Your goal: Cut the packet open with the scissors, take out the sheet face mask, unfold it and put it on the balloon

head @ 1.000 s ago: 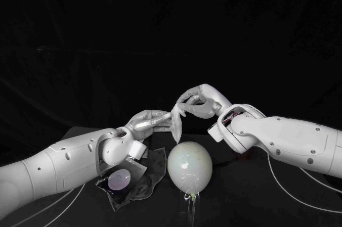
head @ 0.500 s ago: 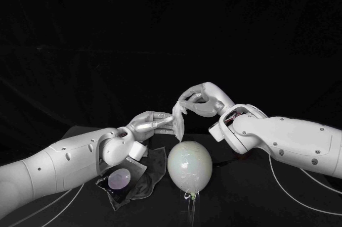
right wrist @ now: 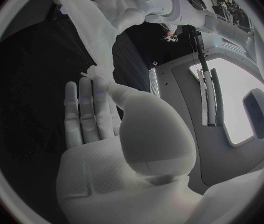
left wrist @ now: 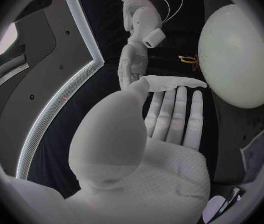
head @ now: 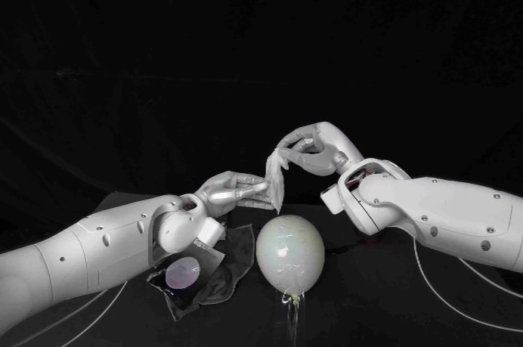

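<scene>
The white sheet face mask (head: 273, 182) hangs folded in a narrow strip above the table, held between both hands. My right hand (head: 310, 151) pinches its upper end; the right wrist view has the mask (right wrist: 89, 32) running from my right hand (right wrist: 101, 117) toward the left hand (right wrist: 127, 6). Lower down, my left hand (head: 233, 192) pinches it, thumb pressing the mask (left wrist: 169, 81) against the fingers (left wrist: 172, 115). The pale balloon (head: 290, 255) lies on the table under the mask and shows as the balloon (left wrist: 238, 55) beside my left hand.
The cut-open dark packet (head: 194, 277), with a pale round patch, lies on the table left of the balloon under my left forearm. A small yellow item (left wrist: 188, 59) lies on the table past the balloon. White cables (head: 458, 298) trail under my right arm.
My right hand has lifted slightly up and to the right with the mask's top. My left hand's fingers have shifted a little right along the strip. The balloon and packet have not moved.
</scene>
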